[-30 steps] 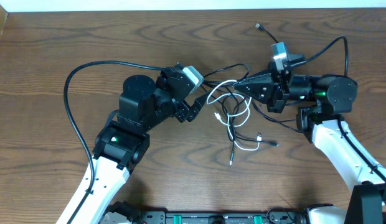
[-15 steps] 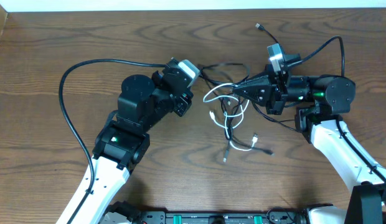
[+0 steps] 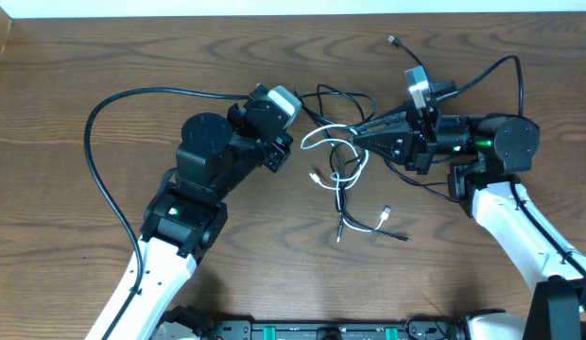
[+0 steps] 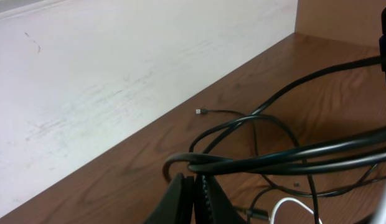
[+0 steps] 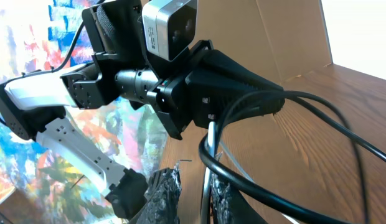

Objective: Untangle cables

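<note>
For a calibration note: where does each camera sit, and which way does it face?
Overhead: above the table, looking straight down; cables, left arm and right arm show.
Left wrist: faces along the table toward the white wall; its shut fingers show.
Right wrist: faces the left gripper; own fingers show.
All share the cables.

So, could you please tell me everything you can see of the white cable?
The white cable is a thin, flexible cord that looks like smooth plastic. It hangs above the wooden table between the two arms, curling into loose loops and then trailing toward the near edge, with small plug ends showing. It crosses and interlaces with the black cables, so it is not yet freed. In the right wrist view a pale strand runs up between the jaws of the right gripper; I cannot tell whether they pinch it.
</note>
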Controlling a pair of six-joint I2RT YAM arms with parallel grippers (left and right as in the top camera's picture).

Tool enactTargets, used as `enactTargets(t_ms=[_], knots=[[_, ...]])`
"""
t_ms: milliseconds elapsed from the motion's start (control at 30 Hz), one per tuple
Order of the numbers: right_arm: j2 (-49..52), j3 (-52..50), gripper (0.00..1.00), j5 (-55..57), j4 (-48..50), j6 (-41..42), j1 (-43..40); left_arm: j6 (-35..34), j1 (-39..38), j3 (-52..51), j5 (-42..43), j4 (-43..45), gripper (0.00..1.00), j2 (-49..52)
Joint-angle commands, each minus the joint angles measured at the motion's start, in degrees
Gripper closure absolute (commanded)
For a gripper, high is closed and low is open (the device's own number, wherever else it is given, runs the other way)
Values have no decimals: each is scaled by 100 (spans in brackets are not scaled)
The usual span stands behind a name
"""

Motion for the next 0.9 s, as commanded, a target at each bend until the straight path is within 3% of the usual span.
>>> enactTargets(t_ms=[0, 167, 267, 467, 633, 733, 800, 867], knots=[[33, -9, 86, 46, 9, 35, 55, 7, 2, 170, -35, 74, 92, 7], [33, -9, 85, 136, 9, 37, 57, -55, 2, 170, 363, 70, 92, -2], [33, -9, 76, 238, 9, 37, 57, -55, 2, 170, 800, 70, 93, -2], [33, -9, 75, 238, -372, -197, 46, -52, 2, 170, 542, -90, 92, -2], [33, -9, 73, 520, -1829, -1036, 7, -57, 2, 170, -656, -605, 92, 4], [35, -9, 59, 1325, -3370, -1987, 90, -164, 2, 170, -1421, -962, 92, 4], [35, -9, 48, 1849, -4166, -2483, 166, -319, 2, 170, -1757, -1108, 83, 4], [35, -9, 37, 2472, -5025, -2953, 278, -566, 2, 170, -2061, -1224, 67, 4]])
